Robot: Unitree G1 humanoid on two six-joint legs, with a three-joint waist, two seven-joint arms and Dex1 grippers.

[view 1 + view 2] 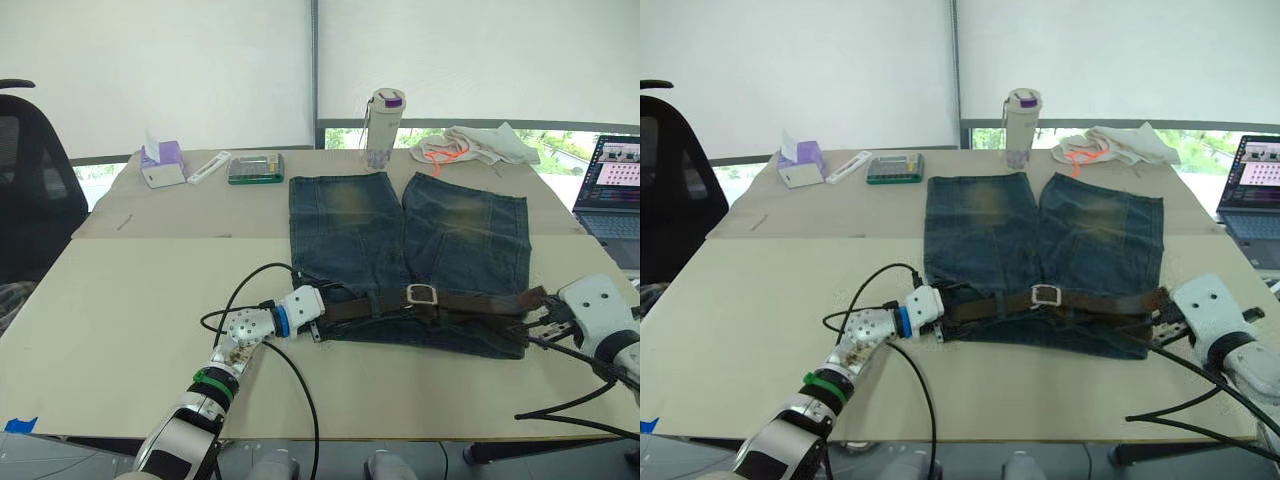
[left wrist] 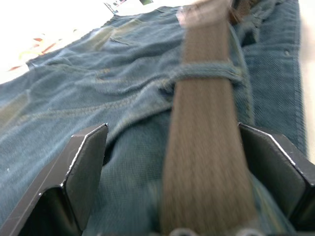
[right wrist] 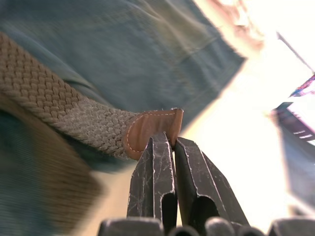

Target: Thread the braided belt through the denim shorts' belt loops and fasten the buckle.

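Left end effector (image 2: pixel 172 196) spread astride the braided belt (image 2: pixel 206 147); right end effector (image 3: pixel 173 147) clenched beside its tip.

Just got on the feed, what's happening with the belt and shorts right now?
The braided belt lies along the waistband of the denim shorts on the table, under at least one belt loop, with the buckle near the middle. The left end effector sits open around the belt at the shorts' left edge. The right end effector, shut, is at the belt's leather tip.
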